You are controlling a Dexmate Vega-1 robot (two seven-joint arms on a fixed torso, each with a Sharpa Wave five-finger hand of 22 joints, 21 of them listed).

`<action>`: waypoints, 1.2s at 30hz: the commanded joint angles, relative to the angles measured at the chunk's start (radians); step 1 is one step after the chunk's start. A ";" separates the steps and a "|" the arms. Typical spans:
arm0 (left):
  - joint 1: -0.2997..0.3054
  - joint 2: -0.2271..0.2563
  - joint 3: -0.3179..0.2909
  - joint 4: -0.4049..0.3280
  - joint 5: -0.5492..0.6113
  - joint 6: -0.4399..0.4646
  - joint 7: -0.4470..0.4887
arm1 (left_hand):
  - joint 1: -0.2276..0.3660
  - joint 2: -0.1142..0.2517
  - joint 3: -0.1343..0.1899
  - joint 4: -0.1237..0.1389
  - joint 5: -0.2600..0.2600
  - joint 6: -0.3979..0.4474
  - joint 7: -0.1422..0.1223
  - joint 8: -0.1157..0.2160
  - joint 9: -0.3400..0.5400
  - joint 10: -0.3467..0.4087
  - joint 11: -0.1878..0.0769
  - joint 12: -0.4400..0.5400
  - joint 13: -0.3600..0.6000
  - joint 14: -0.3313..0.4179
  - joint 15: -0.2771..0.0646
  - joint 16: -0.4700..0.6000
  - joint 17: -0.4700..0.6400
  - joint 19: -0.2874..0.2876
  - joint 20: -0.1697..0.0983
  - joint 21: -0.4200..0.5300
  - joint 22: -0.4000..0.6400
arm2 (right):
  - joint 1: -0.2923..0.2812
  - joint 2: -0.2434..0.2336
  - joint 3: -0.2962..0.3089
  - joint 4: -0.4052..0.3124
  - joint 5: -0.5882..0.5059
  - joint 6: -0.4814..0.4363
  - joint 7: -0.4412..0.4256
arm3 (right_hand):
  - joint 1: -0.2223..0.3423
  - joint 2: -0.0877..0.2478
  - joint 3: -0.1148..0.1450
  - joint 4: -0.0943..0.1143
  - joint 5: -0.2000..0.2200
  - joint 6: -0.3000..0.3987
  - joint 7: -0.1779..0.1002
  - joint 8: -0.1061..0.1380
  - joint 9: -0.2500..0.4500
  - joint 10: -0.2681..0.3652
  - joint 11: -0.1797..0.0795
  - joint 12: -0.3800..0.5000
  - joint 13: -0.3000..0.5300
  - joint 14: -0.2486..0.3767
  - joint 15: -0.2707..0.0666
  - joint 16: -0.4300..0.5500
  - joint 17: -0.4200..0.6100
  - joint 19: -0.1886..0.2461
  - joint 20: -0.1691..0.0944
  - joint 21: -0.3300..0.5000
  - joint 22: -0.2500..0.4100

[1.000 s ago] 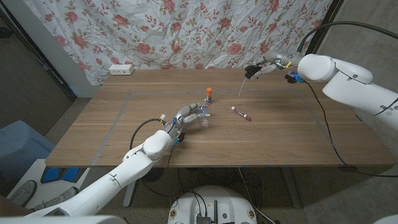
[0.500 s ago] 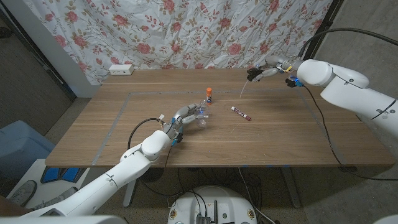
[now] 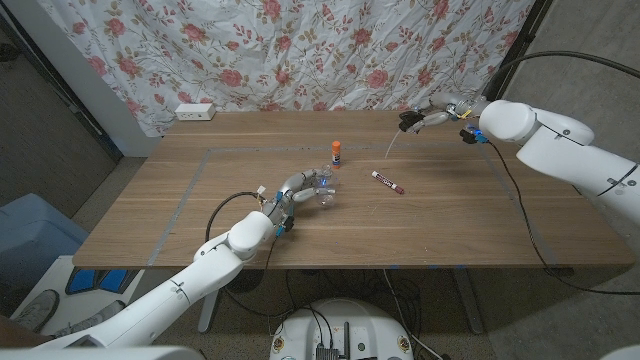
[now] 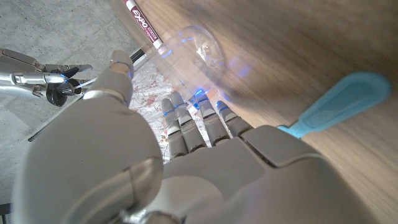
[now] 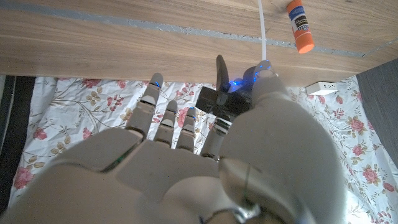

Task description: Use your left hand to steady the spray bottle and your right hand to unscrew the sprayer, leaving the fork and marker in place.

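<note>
Fingers of the right hand (image 3: 418, 119) hold the unscrewed sprayer (image 5: 225, 96) aloft while the left hand (image 3: 300, 187) grips the spray bottle (image 3: 323, 193) on the tabletop (image 3: 450, 215), marker (image 3: 387, 182) untouched, so the unscrewing looks done

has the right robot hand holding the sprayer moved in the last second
Yes, slightly. In the head view the right robot hand with the sprayer has drifted toward the robot's right and away from the floral curtain, judged against the marker lying on the table.

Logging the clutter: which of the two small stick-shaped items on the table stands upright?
The orange-capped glue stick stands upright; the marker lies flat on the wood, nearer the table's front edge.
</note>
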 commanded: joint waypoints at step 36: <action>0.009 0.011 -0.011 0.009 -0.037 -0.007 -0.022 | -0.018 -0.039 -0.033 0.025 0.008 -0.098 -0.068 -0.231 -0.003 -0.282 0.080 -0.024 -0.134 -0.200 -0.093 -0.016 -0.002 -0.076 0.019 0.000 -0.001 | -0.003 -0.010 -0.030 -0.006 -0.007 -0.046 -0.022 | 0.004 0.012 0.000 -0.001 0.007 0.007 -0.018 0.003 -0.006 0.007 0.000 -0.004 0.003 0.011 0.000 0.009 0.006 0.009 -0.006 0.003 0.002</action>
